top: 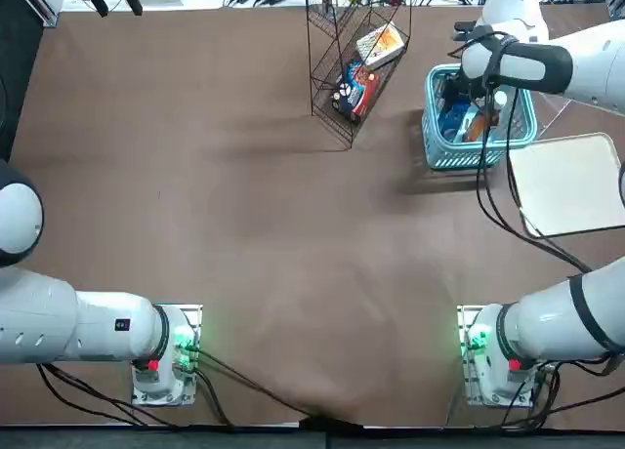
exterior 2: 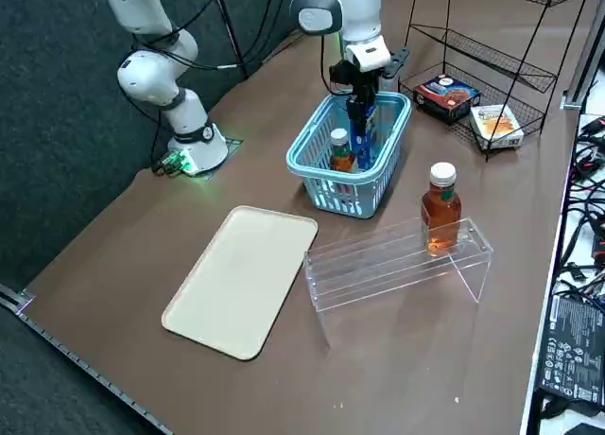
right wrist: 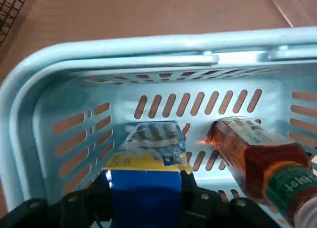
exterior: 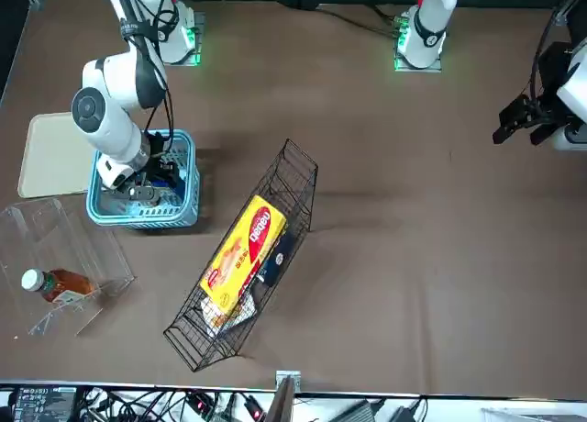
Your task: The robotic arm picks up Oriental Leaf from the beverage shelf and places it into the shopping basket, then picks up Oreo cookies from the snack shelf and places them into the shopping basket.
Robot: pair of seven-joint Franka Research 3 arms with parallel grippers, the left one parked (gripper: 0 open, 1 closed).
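two tea bottles (exterior 2: 441,213), one in the basket and one on the stand. one blue snack pack (right wrist: 143,161), gripped by one right pincer (right wrist: 146,183) in the basket. one light-blue basket (right wrist: 124,47), one clear stand (exterior 2: 378,267), one cream tray (exterior 2: 241,284), one wire rack (top: 337,125) with three boxes: one yellow (exterior: 243,248), one dark (exterior 2: 446,96), one white (exterior 2: 496,125).

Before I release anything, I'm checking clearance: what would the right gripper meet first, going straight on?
Likely the basket's floor: the right gripper points down inside, its blue pack leading; depth is unclear.
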